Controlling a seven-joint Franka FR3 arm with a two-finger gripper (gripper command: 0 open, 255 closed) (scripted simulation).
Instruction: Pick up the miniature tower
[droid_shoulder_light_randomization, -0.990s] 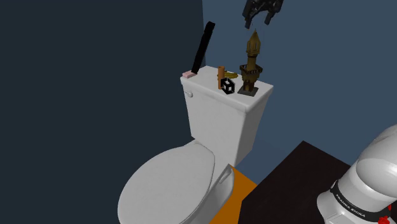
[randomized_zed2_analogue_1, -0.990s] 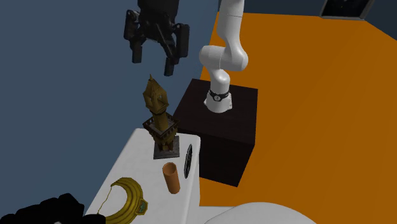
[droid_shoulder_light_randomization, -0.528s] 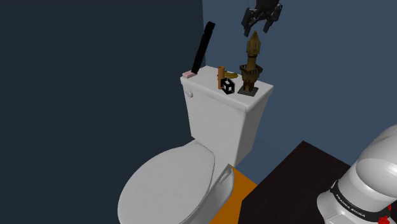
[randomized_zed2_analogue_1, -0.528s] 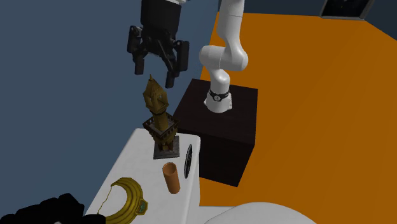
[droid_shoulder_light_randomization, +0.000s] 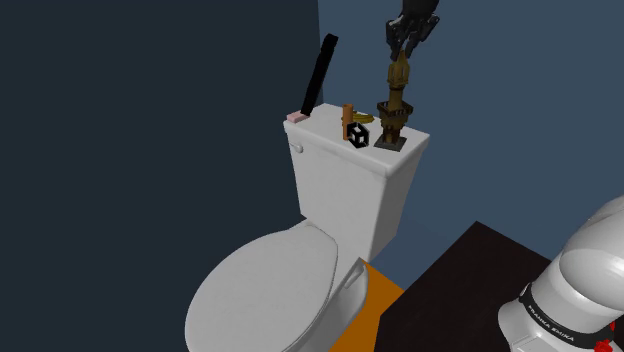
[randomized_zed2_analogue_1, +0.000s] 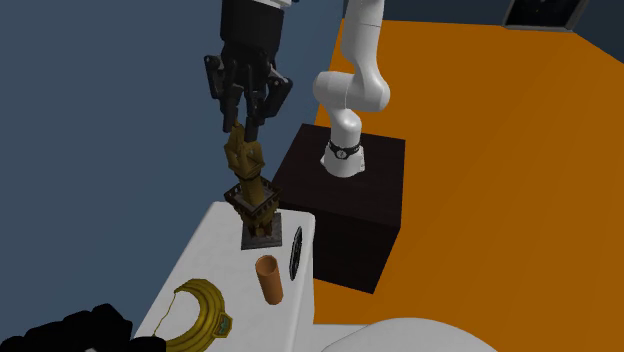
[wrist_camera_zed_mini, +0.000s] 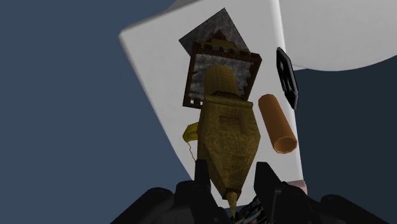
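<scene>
A: So, what is the wide picture?
B: A white toilet (droid_shoulder_light_randomization: 270, 290) stands against a dark blue wall, and its tank (droid_shoulder_light_randomization: 350, 195) carries a row of small things. The arm (randomized_zed2_analogue_1: 352, 90) rises from its dark stand (randomized_zed2_analogue_1: 350, 190) on the orange floor and reaches over the end of the tank nearest the stand.
A: And the miniature tower (randomized_zed2_analogue_1: 252, 195)?
B: It stands upright on its square base at that end of the lid, at the shoulder view's right. The gripper (randomized_zed2_analogue_1: 244, 130) hangs straight above it, pointing down, with the spire tip between the fingers (wrist_camera_zed_mini: 202, 178).
A: Wide or closed?
B: Drawn in narrow. In the wrist view gaps still show between them and the spire's two sides, so I judge the clasp is not yet made, high on the taper.
A: Any neighbours?
B: An orange tube (randomized_zed2_analogue_1: 268, 278) lies near the base, with a flat black piece (randomized_zed2_analogue_1: 296, 252) beside it and a gold ornament (randomized_zed2_analogue_1: 205, 310) farther along. None touches the tower.
A: What next?
B: The grasp is not yet finished, and the base rests on the lid. The next move should be closing the fingers, then a slow, straight lift, because a hold on a tapering tip could slip.
</scene>
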